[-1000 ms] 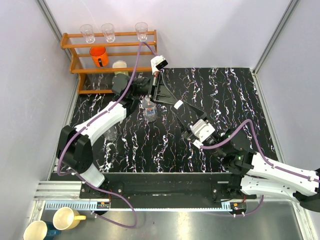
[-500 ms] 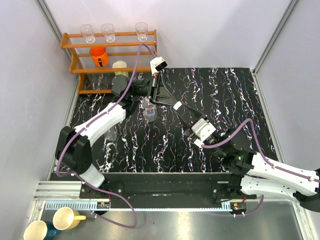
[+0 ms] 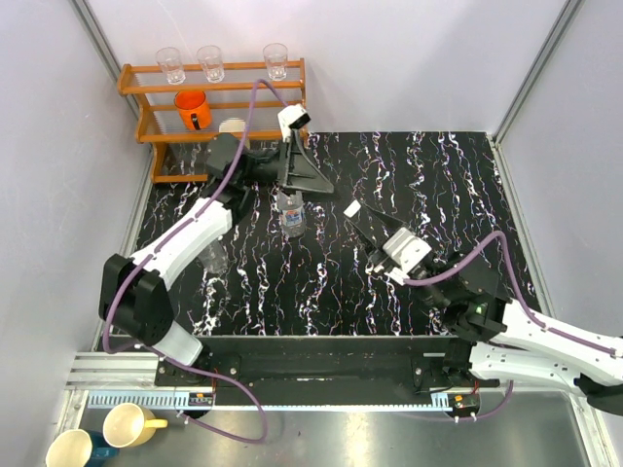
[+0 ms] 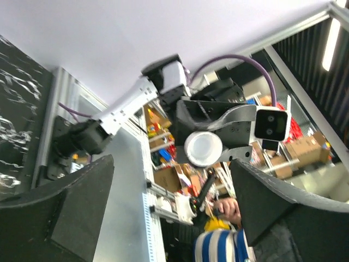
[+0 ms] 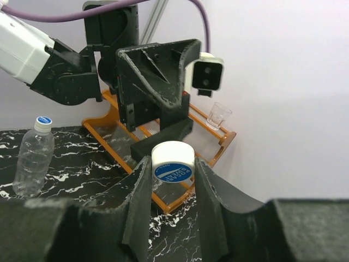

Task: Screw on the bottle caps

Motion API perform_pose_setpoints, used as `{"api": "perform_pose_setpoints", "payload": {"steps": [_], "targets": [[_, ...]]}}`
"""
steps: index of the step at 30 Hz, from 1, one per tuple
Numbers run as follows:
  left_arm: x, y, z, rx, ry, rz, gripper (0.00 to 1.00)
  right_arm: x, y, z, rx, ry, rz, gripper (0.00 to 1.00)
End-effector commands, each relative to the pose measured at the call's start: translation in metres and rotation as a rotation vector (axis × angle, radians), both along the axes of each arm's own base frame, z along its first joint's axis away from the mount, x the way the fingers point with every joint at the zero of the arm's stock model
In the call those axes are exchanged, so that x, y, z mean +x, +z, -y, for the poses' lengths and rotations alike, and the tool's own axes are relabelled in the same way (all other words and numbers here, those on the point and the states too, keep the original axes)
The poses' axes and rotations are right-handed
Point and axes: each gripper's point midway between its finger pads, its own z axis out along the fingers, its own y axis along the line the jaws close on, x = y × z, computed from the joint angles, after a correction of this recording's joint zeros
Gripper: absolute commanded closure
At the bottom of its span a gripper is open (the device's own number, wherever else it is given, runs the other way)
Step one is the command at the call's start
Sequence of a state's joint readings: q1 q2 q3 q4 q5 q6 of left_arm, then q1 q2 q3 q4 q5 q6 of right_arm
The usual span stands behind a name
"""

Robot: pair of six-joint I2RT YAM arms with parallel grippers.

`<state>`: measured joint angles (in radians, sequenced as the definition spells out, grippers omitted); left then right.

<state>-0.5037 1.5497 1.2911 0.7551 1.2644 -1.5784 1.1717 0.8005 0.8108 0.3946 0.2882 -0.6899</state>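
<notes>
My right gripper (image 5: 172, 170) is shut on a white bottle cap (image 5: 172, 161) with a blue label, held between both fingers above the table's middle (image 3: 351, 207). A slim clear bottle (image 5: 32, 159) stands upright on the black marble table (image 3: 438, 185), with a white and blue cap (image 5: 43, 120) sitting on its neck. The left gripper (image 3: 308, 185) hovers just behind that bottle (image 3: 291, 216), its jaws wide apart and empty. The left wrist view looks past those open fingers (image 4: 60, 207) at the held cap (image 4: 203, 148). A second clear bottle (image 3: 214, 255) stands near the left arm.
An orange wooden rack (image 3: 209, 107) at the back left carries clear glasses (image 3: 210, 62) and an orange cup (image 3: 192, 109). Two mugs (image 3: 131, 424) sit below the table's near edge. Grey walls close in the left, back and right sides.
The left gripper opened and drew back slightly. The right gripper closed on the cap and shifted slightly right.
</notes>
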Motion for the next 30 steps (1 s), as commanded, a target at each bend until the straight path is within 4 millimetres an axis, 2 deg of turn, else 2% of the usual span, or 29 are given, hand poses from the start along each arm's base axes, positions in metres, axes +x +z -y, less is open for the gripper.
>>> {"api": "perform_pose_setpoints", "payload": {"steps": [1,2,3,6,7,8,9,12,13,15,16,19,21,27,30], "targets": [[0.038,0.003,-0.032,0.01,0.149,0.071,0.07,-0.01,0.029,0.025,0.105,0.007,-0.042,0.73],[0.047,-0.003,-0.037,0.021,0.169,0.072,0.01,-0.011,0.028,0.027,0.107,0.009,-0.05,0.73],[0.056,-0.009,-0.042,0.034,0.195,0.077,0.01,-0.013,0.03,0.032,0.119,0.011,-0.053,0.73],[0.102,-0.051,-0.06,0.18,0.394,0.172,0.01,-0.016,0.031,0.037,0.129,0.023,-0.076,0.73],[0.108,-0.07,-0.067,0.299,0.421,0.272,0.01,-0.017,0.031,0.037,0.137,0.029,-0.084,0.73],[0.114,-0.081,-0.07,0.367,0.455,0.299,0.01,-0.018,0.03,0.037,0.135,0.035,-0.092,0.73],[0.13,-0.093,-0.077,0.451,0.539,0.33,0.01,-0.019,0.032,0.04,0.142,0.038,-0.095,0.73],[0.149,-0.115,-0.096,0.587,0.66,0.413,0.01,-0.021,0.033,0.041,0.152,0.049,-0.11,0.73],[0.153,-0.113,-0.099,0.6,0.687,0.472,0.01,-0.021,0.032,0.041,0.153,0.05,-0.113,0.73],[0.161,-0.124,-0.107,0.662,0.742,0.53,0.01,-0.021,0.031,0.04,0.147,0.052,-0.119,0.73],[0.162,-0.126,-0.104,0.674,0.732,0.619,0.01,-0.021,0.03,0.039,0.147,0.055,-0.121,0.73],[0.168,-0.146,-0.106,0.742,0.736,0.719,0.01,-0.021,0.029,0.037,0.144,0.057,-0.126,0.73],[0.171,-0.162,-0.106,0.772,0.731,0.707,0.01,-0.021,0.029,0.037,0.147,0.061,-0.128,0.73],[0.186,-0.191,-0.11,0.851,0.728,0.757,0.01,-0.021,0.029,0.038,0.153,0.064,-0.142,0.73],[0.193,-0.194,-0.11,0.859,0.738,0.759,0.01,-0.021,0.027,0.038,0.155,0.062,-0.15,0.73]]}}
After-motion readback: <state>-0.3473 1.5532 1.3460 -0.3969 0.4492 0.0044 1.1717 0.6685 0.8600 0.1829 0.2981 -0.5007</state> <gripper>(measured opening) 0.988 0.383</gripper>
